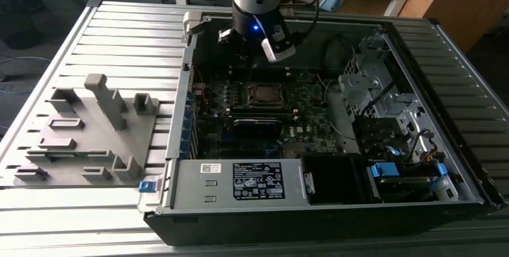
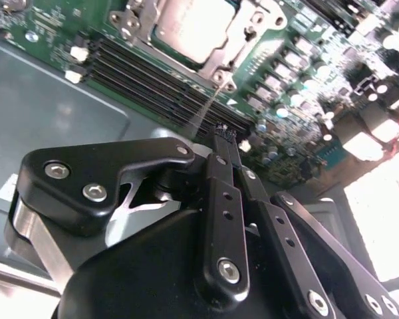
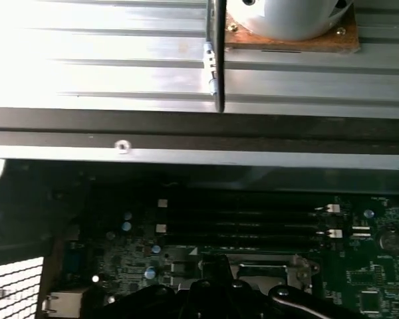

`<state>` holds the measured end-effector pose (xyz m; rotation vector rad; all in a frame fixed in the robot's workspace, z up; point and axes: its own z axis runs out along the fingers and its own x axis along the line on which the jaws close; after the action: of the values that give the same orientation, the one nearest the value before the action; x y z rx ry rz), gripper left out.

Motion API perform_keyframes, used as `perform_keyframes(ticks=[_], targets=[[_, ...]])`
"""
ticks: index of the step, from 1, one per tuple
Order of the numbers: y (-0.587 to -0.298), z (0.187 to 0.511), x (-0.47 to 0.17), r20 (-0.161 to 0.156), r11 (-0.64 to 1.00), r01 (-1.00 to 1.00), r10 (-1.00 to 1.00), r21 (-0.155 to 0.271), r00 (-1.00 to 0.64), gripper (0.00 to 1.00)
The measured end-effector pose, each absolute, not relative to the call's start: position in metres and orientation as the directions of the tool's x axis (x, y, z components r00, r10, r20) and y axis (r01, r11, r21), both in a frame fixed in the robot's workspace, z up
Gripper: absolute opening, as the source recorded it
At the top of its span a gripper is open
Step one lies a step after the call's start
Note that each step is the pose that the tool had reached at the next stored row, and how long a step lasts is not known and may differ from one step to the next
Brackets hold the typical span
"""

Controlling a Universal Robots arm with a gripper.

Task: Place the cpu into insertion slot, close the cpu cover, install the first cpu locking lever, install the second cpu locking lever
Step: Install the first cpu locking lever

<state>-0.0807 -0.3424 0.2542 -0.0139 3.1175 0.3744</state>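
Note:
The cpu [image 2: 186,26] lies with its silvery face up in the insertion slot [image 1: 266,94], inside the open computer case. The cpu cover [image 2: 243,33] lies flat around it as a metal frame. A thin silvery locking lever [image 2: 206,109] rises from the socket's corner towards my gripper [image 2: 223,131]. The black fingers meet at their tips, shut. They do not pinch the lever. The arm's wrist [image 1: 254,25] hangs over the back of the case. In the first wrist view the gripper [image 3: 218,267] hovers just by the socket frame [image 3: 266,269].
Black memory slots [image 2: 153,86] run beside the socket. A power supply box [image 1: 238,182] fills the case's near side, and a drive cage [image 1: 374,90] stands on the exterior view's right. A grey parts fixture [image 1: 87,132] lies on the slatted table at the exterior view's left.

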Motion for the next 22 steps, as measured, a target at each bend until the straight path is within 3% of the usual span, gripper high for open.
perform_keyframes(ticks=[22], targets=[[-0.3424, 0.2467, -0.0693, -0.003, 0.974, -0.009, -0.009, 0.227, -1.000, 0.10]])
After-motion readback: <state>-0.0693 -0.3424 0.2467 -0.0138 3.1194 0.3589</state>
